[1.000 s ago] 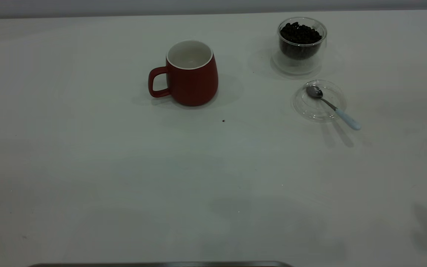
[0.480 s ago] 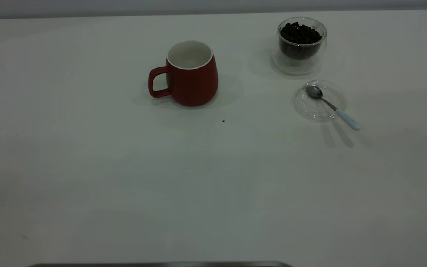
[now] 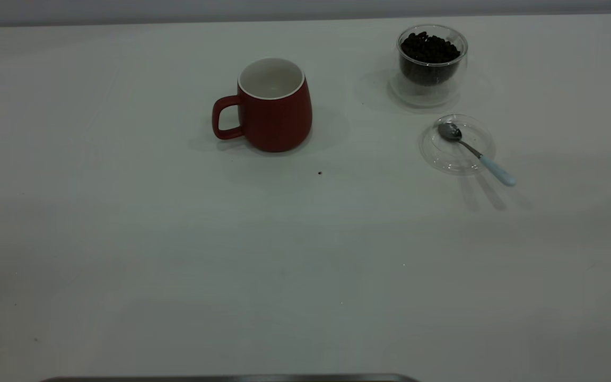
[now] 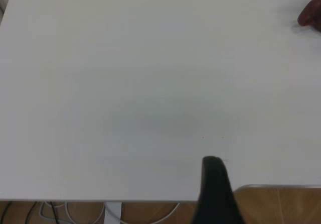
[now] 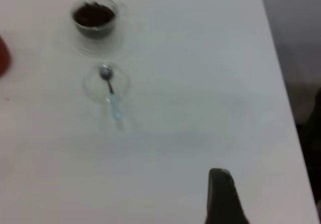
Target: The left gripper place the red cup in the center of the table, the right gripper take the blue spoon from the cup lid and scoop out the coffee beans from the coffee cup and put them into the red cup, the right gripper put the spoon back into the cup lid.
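Standing upright near the middle of the far half of the large plain white table (image 3: 178, 265) is the dark red ceramic mug with the white inside, the red cup (image 3: 272, 106), its loop handle turned toward the exterior view's left. Nothing can be made out inside it from this angle. Off to its right, near the far right corner, sits the small clear double-walled glass coffee cup (image 3: 431, 66), and it is loaded with a heap of dark, nearly black coffee beans (image 3: 429, 49). Just in front of that glass, apart from it, lies the small round clear glass cup lid (image 3: 456, 143), flat on the tabletop. Across it rests the blue spoon (image 3: 475, 153): shiny metal bowl lying inside the lid, pale light-blue handle sticking out over the rim toward the near right, its tip beyond the lid. A tiny dark speck (image 3: 320, 172) sits on the white surface just in front of the mug.

Neither arm shows in the exterior view. From the left wrist camera, one black finger of the left gripper (image 4: 215, 191) pokes over the table's near edge, well clear of the mug; whether it is spread or closed, I cannot tell. Same story on the right wrist camera: a single black finger of the right gripper (image 5: 223, 196), well back from the spoon and lid, the gripper empty, though whether it is spread or closed is impossible to call.
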{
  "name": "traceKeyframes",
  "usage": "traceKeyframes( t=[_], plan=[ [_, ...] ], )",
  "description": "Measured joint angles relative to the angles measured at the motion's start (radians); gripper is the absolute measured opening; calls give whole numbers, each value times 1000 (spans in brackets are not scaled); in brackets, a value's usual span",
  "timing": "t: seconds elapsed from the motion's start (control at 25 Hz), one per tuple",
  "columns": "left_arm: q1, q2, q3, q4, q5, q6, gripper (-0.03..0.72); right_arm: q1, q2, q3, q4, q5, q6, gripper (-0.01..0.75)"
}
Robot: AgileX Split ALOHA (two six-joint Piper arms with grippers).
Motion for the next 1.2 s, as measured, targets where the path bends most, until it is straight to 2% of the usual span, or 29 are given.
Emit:
traceKeyframes(
  t=[0.12, 0.4, 0.8, 1.2],
  plan=[
    [0, 0, 0, 0, 0, 0, 587, 32, -1, 0, -66, 35, 34, 494],
    [0, 0, 0, 0, 0, 0, 587, 176, -10, 10, -109, 46, 95, 494],
    [0, 0, 0, 0, 0, -2, 587, 201, -19, 41, -132, 42, 123, 494],
    [0, 0, 0, 0, 0, -2, 587, 362, -128, 41, -155, 43, 156, 494]
  ],
)
